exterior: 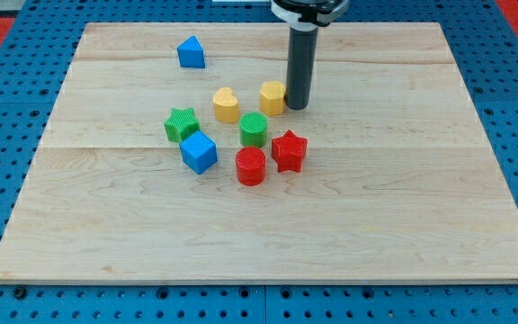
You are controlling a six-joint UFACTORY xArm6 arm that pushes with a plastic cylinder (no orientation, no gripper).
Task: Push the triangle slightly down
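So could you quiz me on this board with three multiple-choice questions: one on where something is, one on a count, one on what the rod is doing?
1. Where is the blue triangle?
A. the view's top left
B. the view's bottom right
C. inside the cluster

2. How many red blocks?
A. one
B. two
C. four

3. My tip is:
A. beside the yellow block
B. on the triangle
C. off the board

Answers: 1 A, it sits alone above the cluster. 2 B, the red cylinder and red star. 3 A, just right of that block.
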